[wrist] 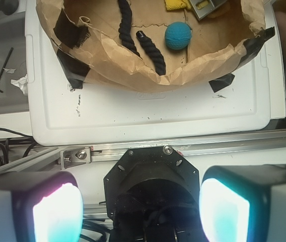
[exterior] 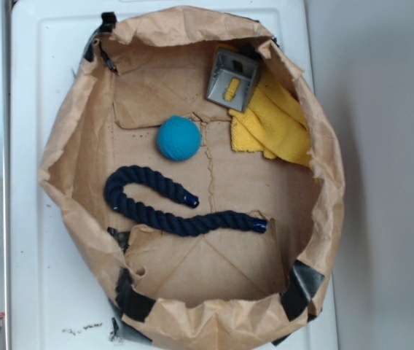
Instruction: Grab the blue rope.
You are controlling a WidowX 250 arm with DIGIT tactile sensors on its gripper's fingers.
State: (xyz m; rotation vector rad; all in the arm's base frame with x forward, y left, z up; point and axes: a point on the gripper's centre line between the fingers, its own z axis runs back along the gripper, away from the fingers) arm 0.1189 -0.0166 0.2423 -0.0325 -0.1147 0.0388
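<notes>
Blue rope (exterior: 165, 213): lies curved on the floor of the paper bag basin, lower centre of the exterior frame, one capped end hooked back toward the middle.
Paper bag basin (exterior: 316, 219): brown, rolled rim, sits on a white board (exterior: 39, 292).
Teal ball (exterior: 178, 138): just above the rope, apart from it.
Yellow cloth (exterior: 280, 127): upper right, under a grey metal box (exterior: 232, 76).
Gripper (wrist: 141, 212): bottom of the wrist frame, well apart from the rope, jaws spread wide with nothing between them.

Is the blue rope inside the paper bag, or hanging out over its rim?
Inside. The blue rope lies curved on the bag's floor, both capped ends within the crumpled paper rim, near the teal ball.
</notes>
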